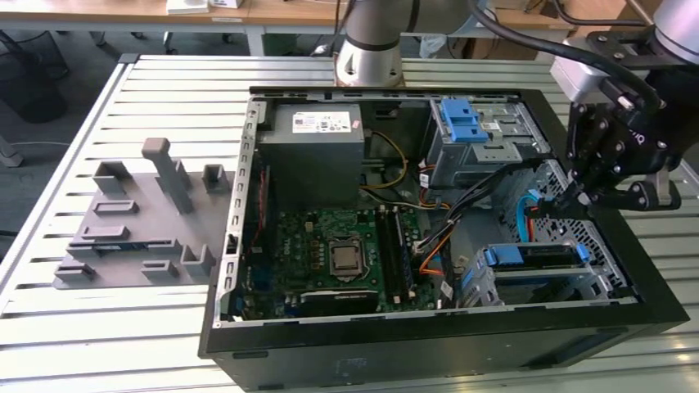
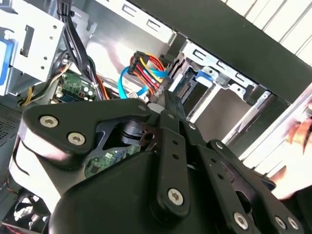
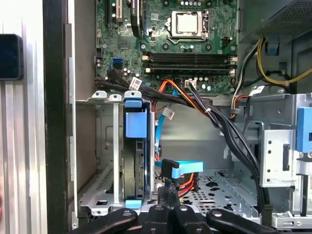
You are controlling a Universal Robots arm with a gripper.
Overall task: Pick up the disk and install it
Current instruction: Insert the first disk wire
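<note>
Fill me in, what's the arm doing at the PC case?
The gripper is inside the open computer case, by the cables near the case's edge on the exterior view's right. The disk with its blue frame already sits in the drive cage, slotted in on edge in the first wrist view. The gripper isn't holding it.

Black computer case [image 1: 437,348] on pale grey slatted table [image 1: 131,344]. Green motherboard [image 1: 327,246] with silver processor socket [image 1: 346,256]. Grey power-supply box [image 1: 317,151] bearing white sticker. Blue latch [image 1: 461,123] on silver-grey drive cage [image 1: 513,135]. Blue-framed, dark-sided disk [image 3: 135,161] in bare-metal bay [image 3: 105,161]. Light-blue data cable [image 3: 187,168] beside red, orange and yellow wire bundle [image 2: 146,68]. Matte black pincer [image 1: 590,192]. Mid-grey moulded fixture [image 1: 137,221] toward exterior view's left.
</note>
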